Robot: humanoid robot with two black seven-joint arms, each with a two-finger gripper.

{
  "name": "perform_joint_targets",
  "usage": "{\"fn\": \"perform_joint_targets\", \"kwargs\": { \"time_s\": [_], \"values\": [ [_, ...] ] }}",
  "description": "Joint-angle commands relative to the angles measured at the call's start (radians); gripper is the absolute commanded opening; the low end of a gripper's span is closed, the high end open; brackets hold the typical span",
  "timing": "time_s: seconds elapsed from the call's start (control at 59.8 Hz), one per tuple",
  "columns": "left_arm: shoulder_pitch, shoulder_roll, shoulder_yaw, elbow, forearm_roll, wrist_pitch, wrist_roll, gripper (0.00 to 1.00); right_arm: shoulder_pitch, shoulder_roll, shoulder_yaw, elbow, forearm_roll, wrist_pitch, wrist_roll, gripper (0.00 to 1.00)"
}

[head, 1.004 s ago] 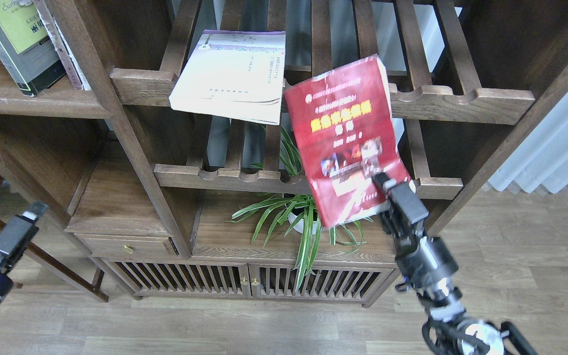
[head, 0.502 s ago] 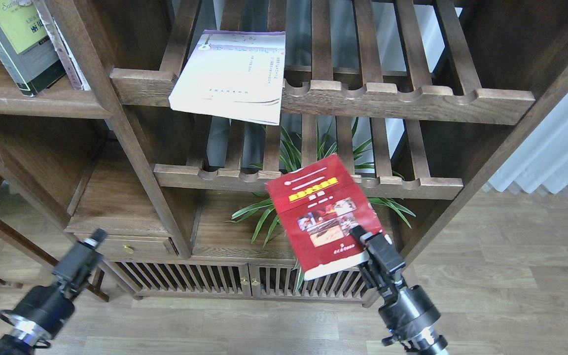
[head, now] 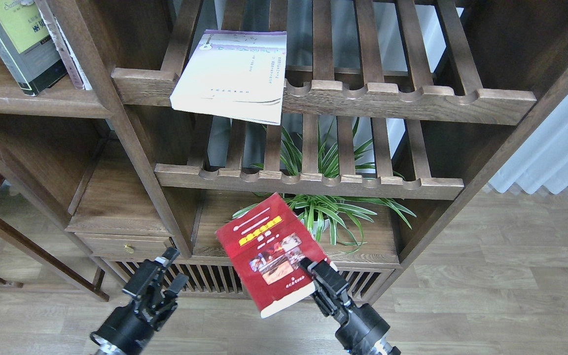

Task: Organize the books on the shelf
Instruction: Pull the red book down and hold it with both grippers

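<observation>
Even, soft daylight fills the scene, brightest at the right by the pale curtain (head: 555,148). The white book (head: 230,79) is nearly washed out, its print faint. Deep shadow sits inside the dark wooden cabinet (head: 131,148). Focus is sharp on the shelf, with slight blur on the moving grippers and red book, and the cabinet's uprights splay outward toward the frame edges.

A green spider plant (head: 331,209) in a white pot (head: 316,224) stands under two slatted racks with notched front rails (head: 308,182). Below sit slatted cabinet doors (head: 205,281) and a drawer with a brass knob (head: 127,248). Pale curtain (head: 555,148) hangs at right over wood-plank floor (head: 486,296).
</observation>
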Motion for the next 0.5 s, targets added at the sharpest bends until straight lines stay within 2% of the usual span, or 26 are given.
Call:
{"fn": "perform_joint_targets", "kwargs": {
  "time_s": [0.0, 0.151, 0.402, 0.485],
  "values": [
    [-0.004, -0.008, 0.056, 0.000, 0.000, 0.000, -0.028, 0.95, 0.000, 0.000, -0.007, -0.001, -0.001, 0.000, -0.008, 0.04],
    [-0.011, -0.022, 0.125, 0.011, -0.001, 0.000, -0.026, 0.90, -0.002, 0.000, -0.009, -0.001, -0.002, 0.000, -0.020, 0.04],
    [-0.042, -0.041, 0.145, 0.018, -0.001, 0.000, -0.026, 0.82, -0.005, 0.000, -0.033, -0.002, -0.011, 0.000, -0.048, 0.05],
    [-0.051, -0.045, 0.150, 0.018, -0.001, 0.000, -0.026, 0.76, -0.008, 0.000, -0.033, -0.004, -0.018, 0.000, -0.052, 0.05]
  ]
}}
